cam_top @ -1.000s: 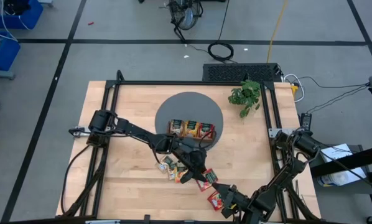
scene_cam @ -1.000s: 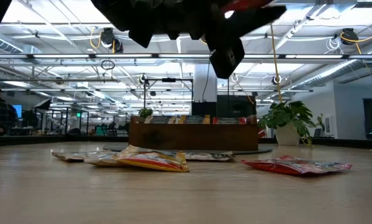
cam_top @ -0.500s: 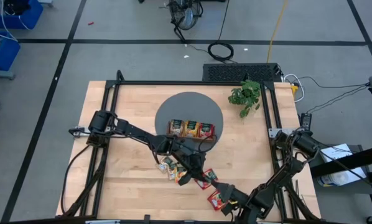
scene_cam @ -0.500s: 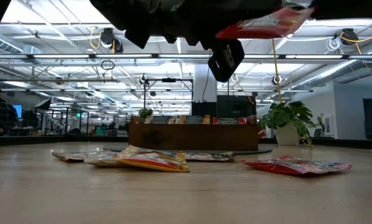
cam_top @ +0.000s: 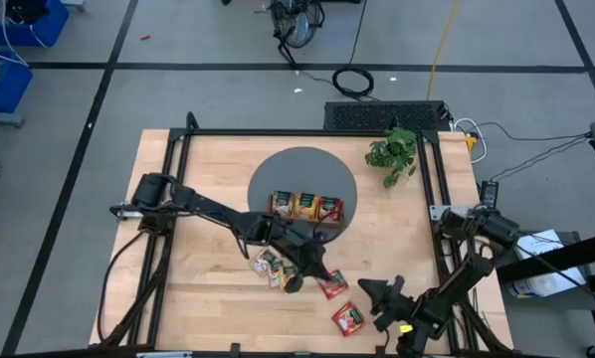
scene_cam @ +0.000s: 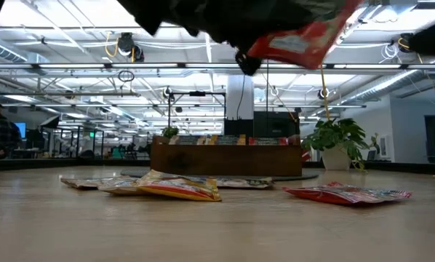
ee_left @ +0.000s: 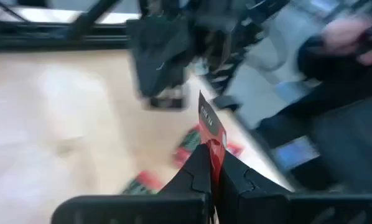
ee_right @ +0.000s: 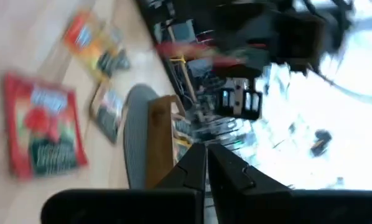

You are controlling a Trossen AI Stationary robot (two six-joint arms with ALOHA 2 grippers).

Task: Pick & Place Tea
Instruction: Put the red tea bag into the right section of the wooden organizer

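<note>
Pinching a red tea sachet (ee_left: 212,132) upright between closed fingers, the left tool (ee_left: 209,163) hangs above the table.

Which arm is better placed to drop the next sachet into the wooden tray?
Left. Its tool is shut on a red sachet, near the tray. The right tool is shut, empty, farther off.
</note>
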